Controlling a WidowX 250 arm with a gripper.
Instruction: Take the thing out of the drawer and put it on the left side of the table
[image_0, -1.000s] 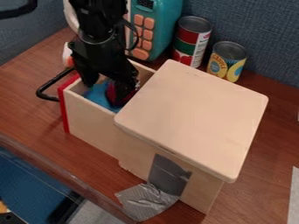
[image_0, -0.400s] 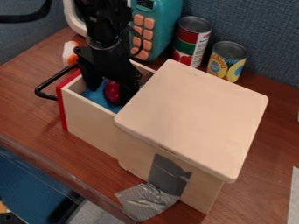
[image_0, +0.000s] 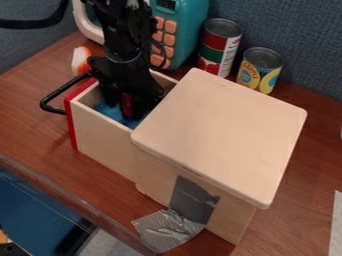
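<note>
The black gripper (image_0: 127, 102) hangs down inside the pulled-out wooden drawer (image_0: 100, 137), low over what lies there. A dark red thing (image_0: 127, 105) shows as a narrow strip at the gripper, partly covered by it. Blue material (image_0: 110, 111) lies around and below the red thing on the drawer's inside. Whether the gripper holds the red thing cannot be made out.
The drawer's cabinet (image_0: 220, 132) stands to the right, a black handle (image_0: 53, 100) juts out left. Behind are a teal toy microwave (image_0: 190, 30), two cans (image_0: 219, 45) and an orange-white object (image_0: 81, 60). The brown table (image_0: 30, 120) extends left.
The gripper has shifted slightly right within the drawer. Less of the red thing shows than about half a second ago. Drawer and cabinet stay in place.
</note>
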